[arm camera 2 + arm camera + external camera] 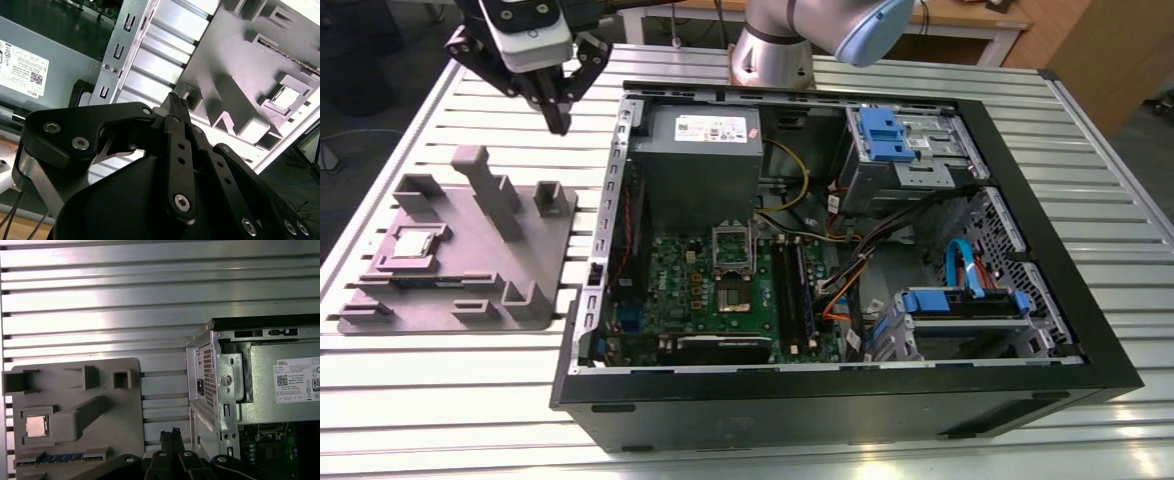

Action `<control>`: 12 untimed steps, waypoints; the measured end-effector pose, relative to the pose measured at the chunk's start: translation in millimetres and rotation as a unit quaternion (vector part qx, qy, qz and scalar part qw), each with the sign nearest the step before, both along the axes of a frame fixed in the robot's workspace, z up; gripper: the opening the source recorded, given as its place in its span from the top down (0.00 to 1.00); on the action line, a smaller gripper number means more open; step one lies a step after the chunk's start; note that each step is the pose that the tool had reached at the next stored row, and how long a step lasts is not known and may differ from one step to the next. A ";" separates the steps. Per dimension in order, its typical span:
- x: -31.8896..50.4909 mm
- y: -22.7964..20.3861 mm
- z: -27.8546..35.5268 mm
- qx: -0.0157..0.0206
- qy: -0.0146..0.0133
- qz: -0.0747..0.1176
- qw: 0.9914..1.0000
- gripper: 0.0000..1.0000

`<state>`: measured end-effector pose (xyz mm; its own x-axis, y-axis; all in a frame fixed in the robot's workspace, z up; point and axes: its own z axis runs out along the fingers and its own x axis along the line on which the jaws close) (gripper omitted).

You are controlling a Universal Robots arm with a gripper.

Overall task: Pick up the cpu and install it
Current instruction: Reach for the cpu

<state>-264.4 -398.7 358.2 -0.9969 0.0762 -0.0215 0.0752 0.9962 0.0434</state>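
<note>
CPU (411, 243) lay in a recess of the grey fixture plate (550, 245), beside the open PC case (854, 395) on the counter (1094, 150). Pincer (562, 128) hung clear of it, tips pinched together, empty. Risk: descending w/ closed tips could ram the chip.

The arm (774, 55) holds its claw (562, 122) pointing down, fingertips pinched together.

The plate (470, 262) is lying on the surface (480, 372) at the exterior view's left, with the case (854, 395) sitting just beside it on the right. The cpu (411, 243) is resting in a pocket on the plate. The motherboard (678, 272) is lying inside the case. The gripper (559, 124) is hanging above the plate's far edge.
</note>
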 end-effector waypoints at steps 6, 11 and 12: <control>0.0 0.2 5.7 0.000 0.000 0.000 1.000 0.90; -0.6 0.5 7.3 0.000 0.000 0.000 1.000 0.90; -1.2 0.4 7.4 0.001 0.000 0.000 1.000 0.90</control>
<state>-265.6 -398.3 365.7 -0.9968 0.0766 -0.0213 0.0756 0.9961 0.0452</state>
